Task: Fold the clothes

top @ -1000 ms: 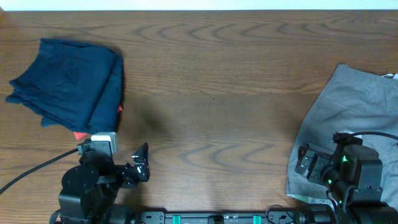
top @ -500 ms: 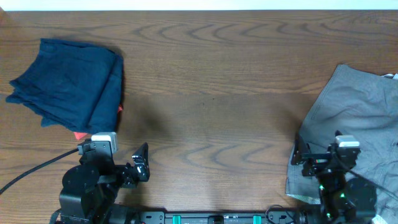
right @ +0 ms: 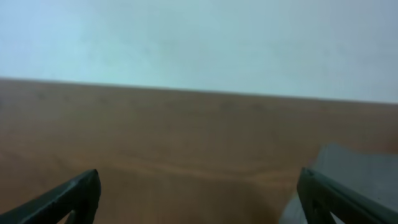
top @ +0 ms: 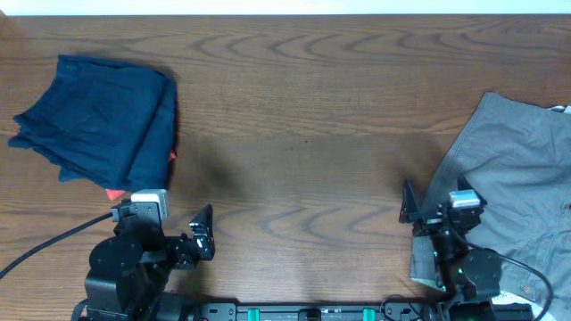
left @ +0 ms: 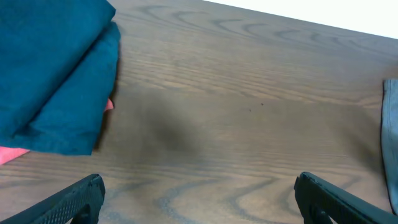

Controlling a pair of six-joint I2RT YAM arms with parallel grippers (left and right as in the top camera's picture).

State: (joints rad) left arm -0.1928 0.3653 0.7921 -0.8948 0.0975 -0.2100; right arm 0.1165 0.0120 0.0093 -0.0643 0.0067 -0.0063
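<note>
A dark navy garment (top: pixel 98 125) lies folded at the table's far left; it also shows in the left wrist view (left: pixel 50 74). A light grey garment (top: pixel 513 187) lies spread at the right edge, its corner in the right wrist view (right: pixel 360 171) and its edge in the left wrist view (left: pixel 390 137). My left gripper (top: pixel 203 234) is open and empty near the front edge, right of the navy garment; its fingers show in its wrist view (left: pixel 199 202). My right gripper (top: pixel 412 209) is open and empty at the grey garment's left edge; its fingers show in its wrist view (right: pixel 199 199).
A red-pink item (top: pixel 116 193) peeks out under the navy garment, also in the left wrist view (left: pixel 12 153). The wooden table (top: pixel 303 134) stretches between the two garments. A cable (top: pixel 45 242) runs from the left arm to the left edge.
My right arm has swung left and tilted up off the grey garment, its fingers now over the cloth's left edge. The left arm has not moved.
</note>
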